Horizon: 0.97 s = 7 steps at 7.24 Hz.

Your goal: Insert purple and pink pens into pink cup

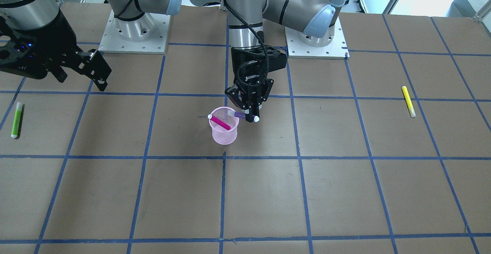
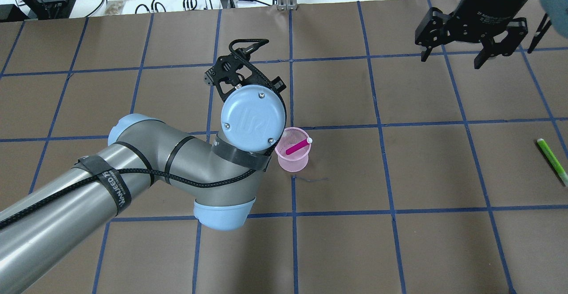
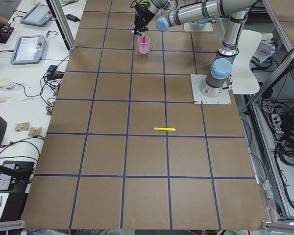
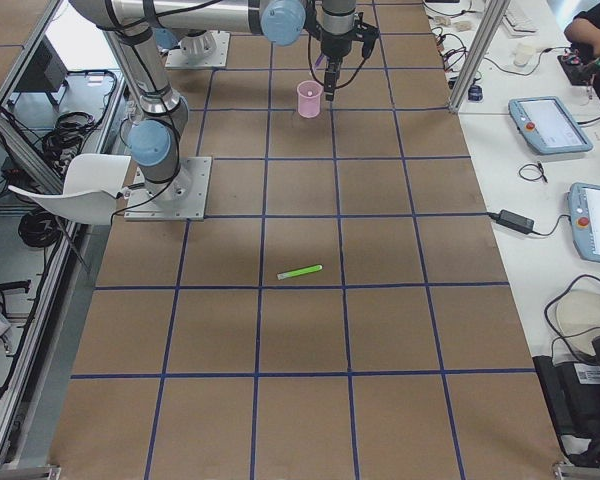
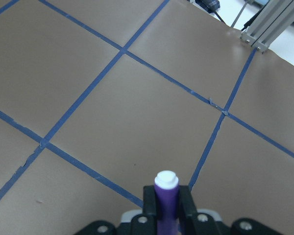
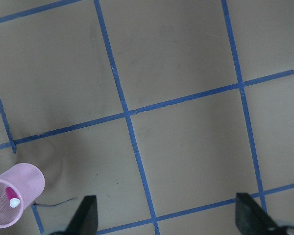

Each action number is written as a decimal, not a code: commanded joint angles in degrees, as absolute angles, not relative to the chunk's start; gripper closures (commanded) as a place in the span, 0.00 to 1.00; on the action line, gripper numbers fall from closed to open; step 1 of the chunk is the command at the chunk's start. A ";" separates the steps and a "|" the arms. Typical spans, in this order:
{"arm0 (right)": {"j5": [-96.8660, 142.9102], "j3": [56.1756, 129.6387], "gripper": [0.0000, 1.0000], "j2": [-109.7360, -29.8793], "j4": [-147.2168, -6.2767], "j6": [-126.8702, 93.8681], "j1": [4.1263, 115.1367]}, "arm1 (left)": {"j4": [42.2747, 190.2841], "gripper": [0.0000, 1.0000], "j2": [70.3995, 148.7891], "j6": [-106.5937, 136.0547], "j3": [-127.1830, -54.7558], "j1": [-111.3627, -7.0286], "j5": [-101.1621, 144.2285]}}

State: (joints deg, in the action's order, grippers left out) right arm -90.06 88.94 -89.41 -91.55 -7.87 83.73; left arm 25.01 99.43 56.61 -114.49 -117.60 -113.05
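Note:
The pink mesh cup (image 1: 225, 135) stands upright near the table's middle. The pink pen (image 1: 220, 122) leans inside it with its white cap at the rim. My left gripper (image 1: 251, 114) is shut on the purple pen (image 1: 239, 114) and holds it tilted at the cup's rim, one end over the opening. In the left wrist view the purple pen (image 5: 166, 196) sits between the fingers (image 5: 149, 200). In the overhead view the left wrist hides that gripper beside the cup (image 2: 293, 163). My right gripper (image 1: 92, 70) is open and empty, far from the cup (image 6: 19, 196).
A green pen (image 1: 16, 119) lies on the table on my right side. A yellow pen (image 1: 408, 101) lies on my left side. The two arm base plates (image 1: 134, 35) stand at the table's robot edge.

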 commanded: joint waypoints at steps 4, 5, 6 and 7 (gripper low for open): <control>-90.26 90.43 0.00 -92.10 -91.23 -10.89 83.85 | 19.78 1.00 103.18 59.67 -115.31 -122.86 -122.04; -89.74 92.18 0.00 -93.07 -91.23 -13.86 84.02 | 19.69 1.00 103.71 61.16 -115.40 -124.61 -123.73; -89.74 94.11 0.00 -94.56 -91.40 -14.50 84.81 | 19.69 1.00 104.32 62.48 -115.49 -125.41 -124.71; -89.65 95.61 0.00 -95.18 -92.19 -14.94 86.12 | 19.69 1.00 104.94 62.66 -115.49 -125.42 -124.72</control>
